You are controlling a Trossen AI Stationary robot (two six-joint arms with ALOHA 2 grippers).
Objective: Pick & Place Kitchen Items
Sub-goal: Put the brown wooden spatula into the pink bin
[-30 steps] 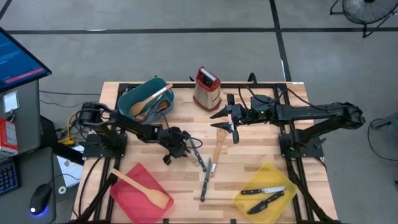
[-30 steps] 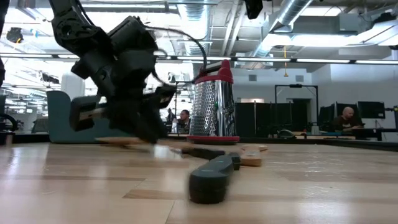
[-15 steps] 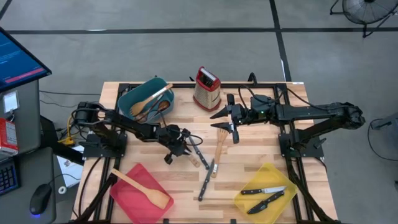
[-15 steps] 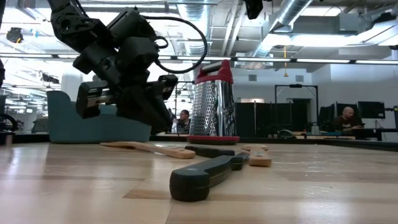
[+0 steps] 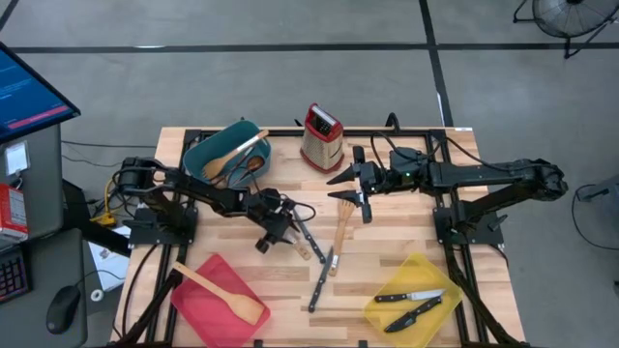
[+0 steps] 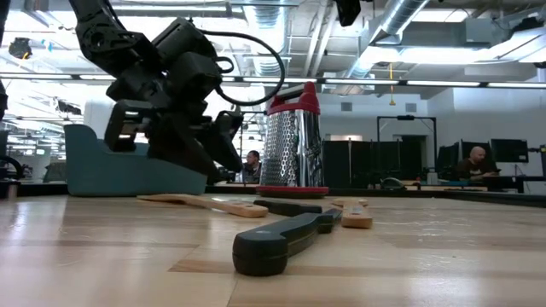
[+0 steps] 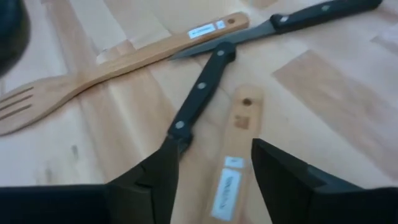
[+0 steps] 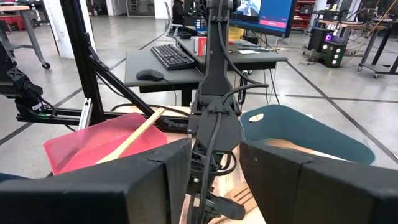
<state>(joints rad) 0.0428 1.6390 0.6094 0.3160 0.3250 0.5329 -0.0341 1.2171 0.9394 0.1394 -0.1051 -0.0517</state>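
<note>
left gripper (image 5: 278,232) raised and opened since earlier, nothing held | knives (image 5: 318,282) left mid-table | right gripper (image 5: 360,180) parted, empty, mid-table

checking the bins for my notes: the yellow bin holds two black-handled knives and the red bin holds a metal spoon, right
Not quite. The yellow bin does hold two black-handled knives, but the red bin holds a light wooden spatula, not a metal spoon; the high view shows it.
</note>
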